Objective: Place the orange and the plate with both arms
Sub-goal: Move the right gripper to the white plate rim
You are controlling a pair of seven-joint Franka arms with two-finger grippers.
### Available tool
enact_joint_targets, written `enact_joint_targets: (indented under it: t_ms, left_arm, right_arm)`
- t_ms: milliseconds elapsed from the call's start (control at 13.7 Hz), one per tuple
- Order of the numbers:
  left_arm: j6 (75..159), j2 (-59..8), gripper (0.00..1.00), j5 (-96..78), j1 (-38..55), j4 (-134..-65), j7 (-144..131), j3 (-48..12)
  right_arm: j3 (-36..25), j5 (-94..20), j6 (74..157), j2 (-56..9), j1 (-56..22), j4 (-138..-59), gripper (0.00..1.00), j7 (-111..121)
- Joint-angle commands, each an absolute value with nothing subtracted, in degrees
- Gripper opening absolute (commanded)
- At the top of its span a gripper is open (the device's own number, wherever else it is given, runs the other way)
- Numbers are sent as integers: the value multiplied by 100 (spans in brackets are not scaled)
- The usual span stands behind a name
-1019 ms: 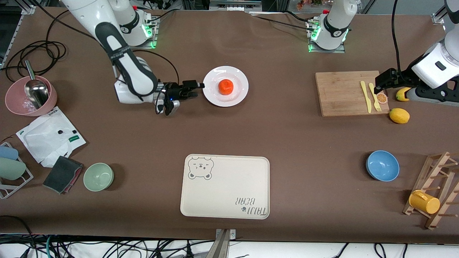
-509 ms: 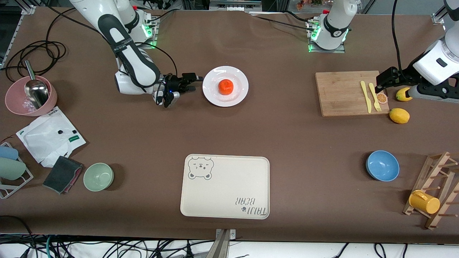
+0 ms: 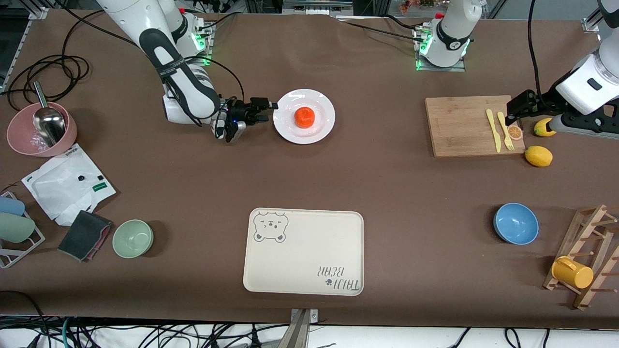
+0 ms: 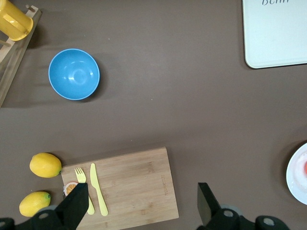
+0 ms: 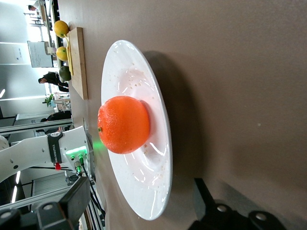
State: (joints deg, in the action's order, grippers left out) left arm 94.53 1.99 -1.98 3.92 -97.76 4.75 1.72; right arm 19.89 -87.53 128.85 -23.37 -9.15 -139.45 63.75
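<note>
The small round reddish-orange orange (image 3: pixel 305 117) sits mid-plate on the glossy round white plate (image 3: pixel 325 105). At the plate's nine o'clock rim, the right gripper (image 3: pixel 270 110) lies level, fingers spread around the edge, unclamped. The left gripper (image 3: pixel 508 117) hangs wide open and empty over the bamboo cutting board (image 3: pixel 459 124).

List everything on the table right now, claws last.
orange: 1, reddish-orange, on the plate
plate: 1, white, between the arm bases' ends
tray: 1, cream, nearest the camera
cutting board: 1, wood, holds yellow knife, fork
lemons: 2, yellow, beside board
bowls: blue, green, pink
mug: 1, yellow, on rack
right claw: open, at the plate's rim
left claw: open, over the board, waiting
</note>
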Motion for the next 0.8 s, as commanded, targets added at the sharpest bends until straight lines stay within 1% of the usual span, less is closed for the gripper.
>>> enact_joint_targets:
  t_ms: [0, 146, 291, 437, 582, 655, 728]
  left_arm:
    - [9466, 281, 100, -26, 439, -9835, 571, 202]
    - [9466, 281, 100, -26, 439, -9835, 571, 202]
    - [9466, 272, 100, -26, 439, -9835, 571, 202]
    - [9466, 281, 100, -26, 431, -9835, 571, 202]
    - [9457, 281, 100, -26, 431, -9835, 571, 220]
    - [9431, 281, 100, -26, 422, -9835, 571, 228]
    - [9422, 281, 100, -26, 422, -9835, 580, 229]
  right_arm:
    - [2057, -9052, 13147, -2312, -1089, -13983, 80, 6548]
    - [2057, -9307, 13175, -2312, -1230, -13975, 67, 6626]
    - [2057, -9360, 13192, -2312, -1257, -13975, 59, 6723]
    - [2057, -9360, 13192, -2364, -1257, -13966, 55, 6767]
    - [2048, -9369, 13201, -2469, -1257, -13948, 54, 6969]
    - [2048, -9404, 13201, -2531, -1257, -13948, 53, 7074]
    - [2048, -9439, 13201, -2592, -1248, -13940, 48, 7241]
